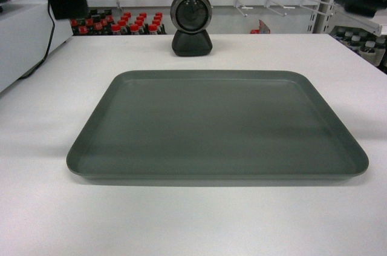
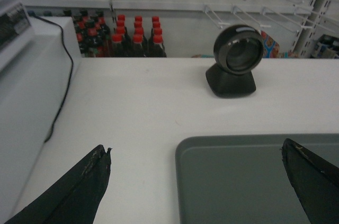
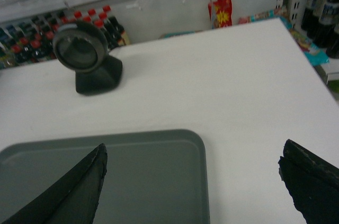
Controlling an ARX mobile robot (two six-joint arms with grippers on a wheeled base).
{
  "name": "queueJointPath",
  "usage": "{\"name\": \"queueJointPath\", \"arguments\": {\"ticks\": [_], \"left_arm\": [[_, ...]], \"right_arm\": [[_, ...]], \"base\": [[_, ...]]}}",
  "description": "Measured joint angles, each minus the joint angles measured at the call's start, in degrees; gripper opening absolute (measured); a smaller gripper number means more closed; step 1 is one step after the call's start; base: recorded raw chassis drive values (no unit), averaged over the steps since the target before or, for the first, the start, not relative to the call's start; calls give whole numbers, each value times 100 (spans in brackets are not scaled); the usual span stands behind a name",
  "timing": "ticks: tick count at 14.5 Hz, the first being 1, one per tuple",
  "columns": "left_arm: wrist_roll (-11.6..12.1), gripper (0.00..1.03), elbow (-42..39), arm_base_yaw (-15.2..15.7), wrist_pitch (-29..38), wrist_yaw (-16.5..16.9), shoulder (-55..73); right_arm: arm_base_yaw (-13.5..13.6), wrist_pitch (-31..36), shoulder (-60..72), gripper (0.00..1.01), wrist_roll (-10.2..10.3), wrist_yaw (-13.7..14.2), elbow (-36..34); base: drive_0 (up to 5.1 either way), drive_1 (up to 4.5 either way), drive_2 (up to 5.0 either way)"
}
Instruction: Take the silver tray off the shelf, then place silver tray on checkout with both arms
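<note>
One silver tray [image 1: 217, 126] lies on the checkout [image 1: 193, 219]; both grippers' fingers [image 2: 85, 181] [image 3: 69, 187] spread, empty.

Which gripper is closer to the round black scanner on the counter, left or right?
Left, though only slightly. The left gripper is raised clear of the silver tray, and the scanner sits ahead, slightly right. The right gripper is also raised clear of the tray, with the scanner further off to its left.
</note>
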Motion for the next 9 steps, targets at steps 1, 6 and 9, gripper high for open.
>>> {"name": "queueJointPath", "arguments": {"ticks": [1,6,9], "left_arm": [[-11,98,0,48,-214,13,-326],[199,98,-323,-81,-629,20,-1589],[354,86,-763,57,-81,-138,-1508]], "right_arm": [[-42,39,-269,98,2,-17,-79],[-98,-490,-1484,98,20,4,-476],[-92,293,-1596,91,-238,356,-905]], "base": [[0,0,0],[0,0,0],[0,0,0]]}}
